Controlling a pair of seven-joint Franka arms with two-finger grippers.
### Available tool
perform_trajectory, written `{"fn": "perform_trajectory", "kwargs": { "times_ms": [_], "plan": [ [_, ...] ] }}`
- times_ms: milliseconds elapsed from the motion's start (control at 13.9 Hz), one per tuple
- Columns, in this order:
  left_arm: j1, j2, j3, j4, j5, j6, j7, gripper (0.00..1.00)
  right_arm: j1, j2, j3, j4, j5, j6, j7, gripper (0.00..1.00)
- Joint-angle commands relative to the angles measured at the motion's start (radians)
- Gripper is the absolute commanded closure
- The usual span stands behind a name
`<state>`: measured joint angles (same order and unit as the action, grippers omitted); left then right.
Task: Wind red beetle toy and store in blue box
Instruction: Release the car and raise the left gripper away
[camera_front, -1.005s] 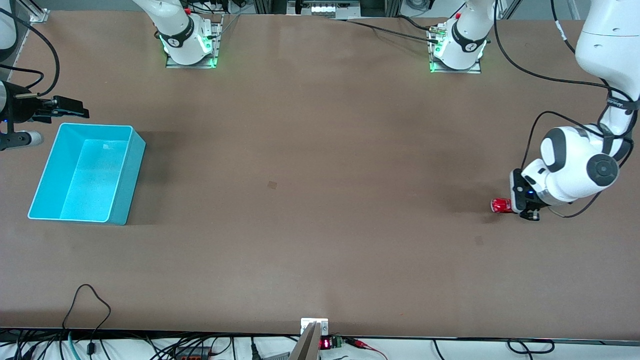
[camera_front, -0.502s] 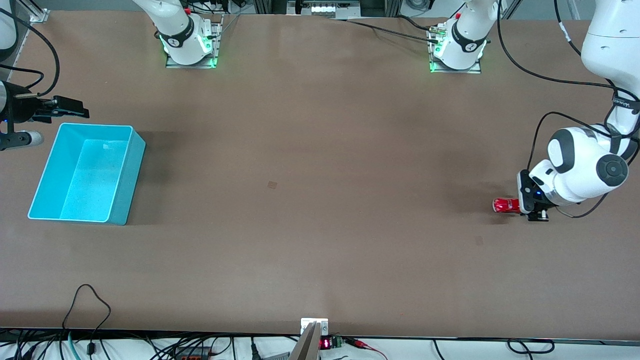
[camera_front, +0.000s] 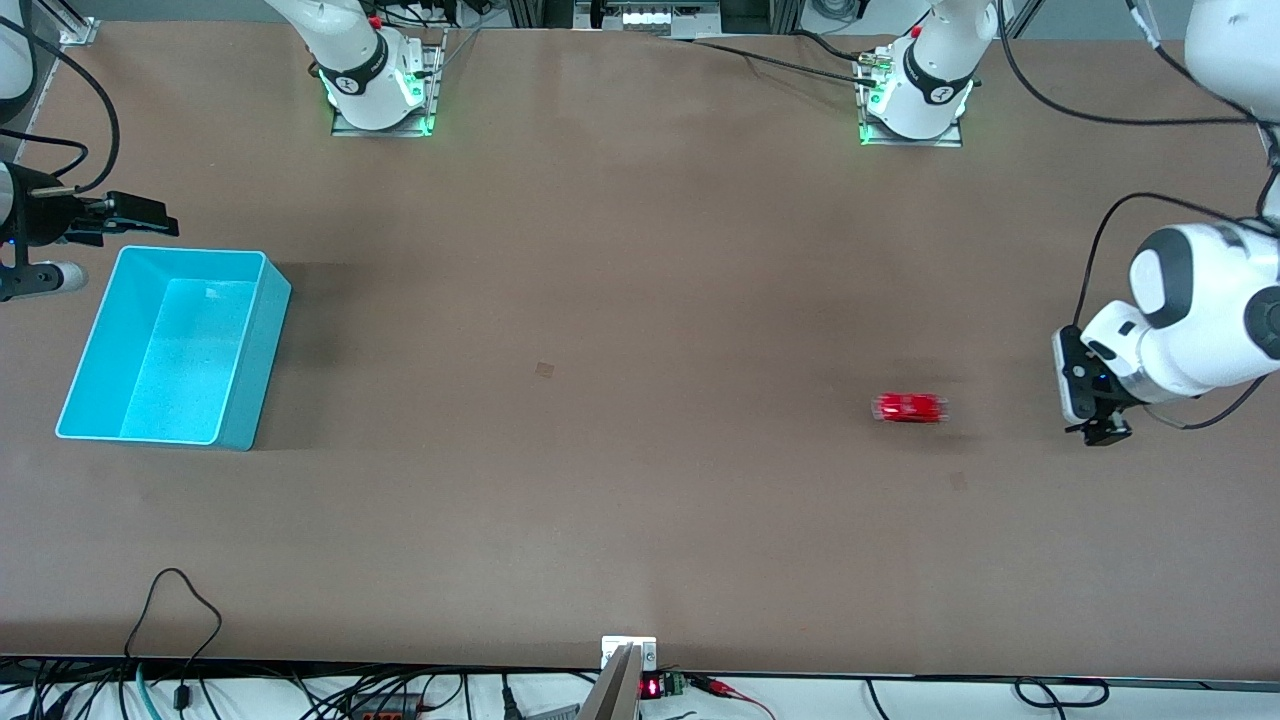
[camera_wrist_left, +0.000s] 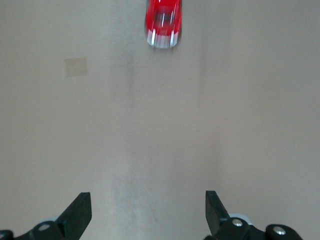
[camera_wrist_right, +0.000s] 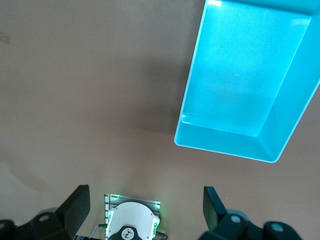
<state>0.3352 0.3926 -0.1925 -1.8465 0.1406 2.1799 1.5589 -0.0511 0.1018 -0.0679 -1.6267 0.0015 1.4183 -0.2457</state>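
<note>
The red beetle toy (camera_front: 909, 407) sits alone on the brown surface (camera_front: 640, 330), toward the left arm's end, with nothing holding it. Its outline looks smeared in the front view. From the centre of the surface, the toy is at about 4 o'clock. In the left wrist view the toy (camera_wrist_left: 163, 22) shows its red body with a silver end, well apart from the fingers (camera_wrist_left: 80, 214).

The left gripper (camera_front: 1085, 400) is well up over the surface, beside the toy on the side of the left arm's end, not touching it. Its 2 fingers stand wide apart and nothing is between them, only bare surface.

The blue box (camera_front: 175, 343) stands at the right arm's end, at about 9 o'clock from the centre and well apart from the toy. It is upright with the open side up, and the inside shows only its own pale floor. In the right wrist view the box (camera_wrist_right: 250, 80) also appears with nothing in it.

The right gripper (camera_front: 125, 215) waits in the air just beside the box's corner that is farther from the front camera. Its fingers (camera_wrist_right: 77, 205) are apart too and hold nothing.
</note>
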Motion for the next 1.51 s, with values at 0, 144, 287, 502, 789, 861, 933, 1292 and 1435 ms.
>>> {"fn": "perform_trajectory", "kwargs": {
  "times_ms": [0,144,287,502,789,861,933,1292,1435],
  "plan": [
    [0.010,-0.044,-0.021,0.080,0.011,-0.173,-0.138,0.00,-0.009,0.004,0.005,0.011,0.003,-0.019,-0.017,0.00],
    [0.008,-0.043,-0.042,0.189,0.016,-0.326,-0.238,0.00,-0.009,0.006,0.005,0.010,0.006,-0.019,-0.014,0.00],
    [0.008,-0.044,-0.059,0.263,0.017,-0.438,-0.345,0.00,-0.010,0.012,0.005,0.011,0.012,-0.018,-0.015,0.00],
    [0.004,-0.049,-0.077,0.367,0.011,-0.609,-0.569,0.00,-0.010,0.013,0.003,0.011,0.014,-0.016,-0.017,0.00],
    [-0.007,-0.055,-0.145,0.473,0.002,-0.745,-0.868,0.00,-0.027,0.019,0.003,0.002,0.020,-0.019,-0.090,0.00],
    [-0.004,-0.055,-0.169,0.478,0.002,-0.750,-0.979,0.00,-0.029,0.019,0.003,-0.010,0.020,-0.010,-0.105,0.00],
    [-0.005,-0.055,-0.171,0.481,0.004,-0.750,-1.079,0.00,-0.029,0.016,0.007,-0.028,0.017,-0.001,-0.106,0.00],
    [-0.039,-0.067,-0.199,0.524,-0.054,-0.819,-1.371,0.00,-0.048,-0.033,0.103,-0.218,0.003,0.197,-0.173,0.00],
    [-0.188,-0.159,-0.016,0.448,-0.100,-0.736,-1.572,0.00,-0.076,-0.037,0.176,-0.277,-0.020,0.296,-0.304,0.00]
  ]
}}
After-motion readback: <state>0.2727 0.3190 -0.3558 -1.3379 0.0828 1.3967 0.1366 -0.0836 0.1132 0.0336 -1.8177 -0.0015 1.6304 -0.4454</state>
